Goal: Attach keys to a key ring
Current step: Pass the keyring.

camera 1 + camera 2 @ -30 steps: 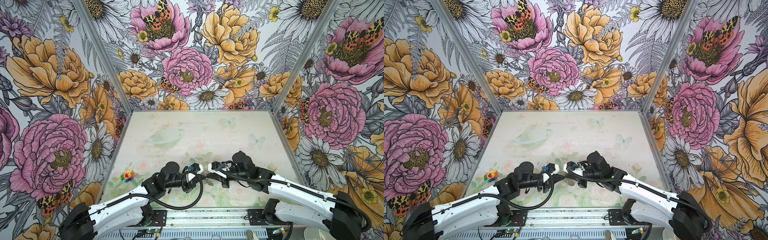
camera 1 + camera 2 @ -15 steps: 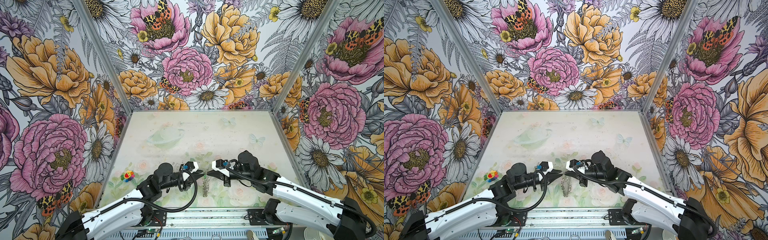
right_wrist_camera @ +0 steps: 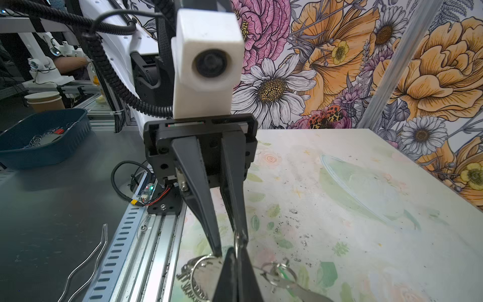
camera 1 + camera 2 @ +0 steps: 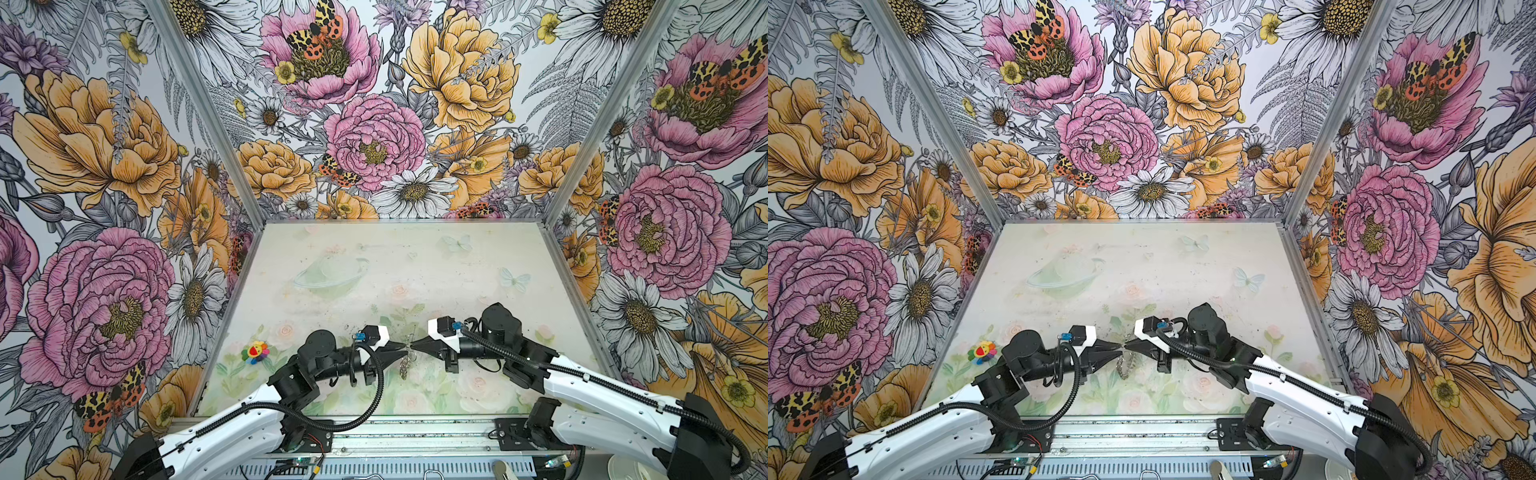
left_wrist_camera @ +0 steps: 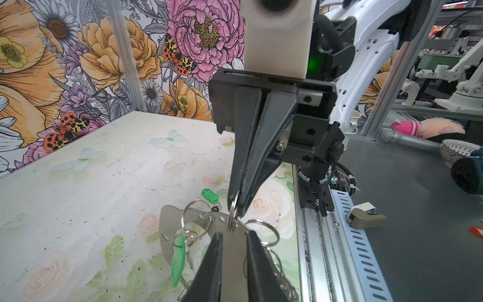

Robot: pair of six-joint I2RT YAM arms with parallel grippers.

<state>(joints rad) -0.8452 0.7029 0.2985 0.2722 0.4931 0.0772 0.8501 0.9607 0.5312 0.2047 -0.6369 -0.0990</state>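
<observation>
The key ring [image 5: 170,222], a grey horseshoe plate edged with wire rings, hangs well above the table near its front edge [image 4: 404,368] [image 4: 1123,368]. My right gripper [image 3: 236,251] [image 5: 235,206] [image 4: 410,345] is shut on one wire ring [image 5: 232,217] at the plate's top. My left gripper [image 5: 234,233] [image 4: 403,353] faces it tip to tip. Its fingers [image 5: 217,251] stand slightly apart in front of the plate and pinch nothing. One of the keys hangs by its green tag [image 5: 179,261] from a ring on the plate. Another green-tagged key [image 5: 210,195] lies on the table behind.
A small rainbow flower toy [image 4: 255,351] [image 4: 982,351] lies at the table's front left. An aluminium rail [image 5: 313,248] runs along the front edge. A blue bin [image 3: 44,138] of rings stands off the table. Floral walls close in three sides.
My left gripper's jaws were shut a second ago and now stand slightly apart. Both grippers have risen a little, and the plate now dangles below the right gripper's tip.
</observation>
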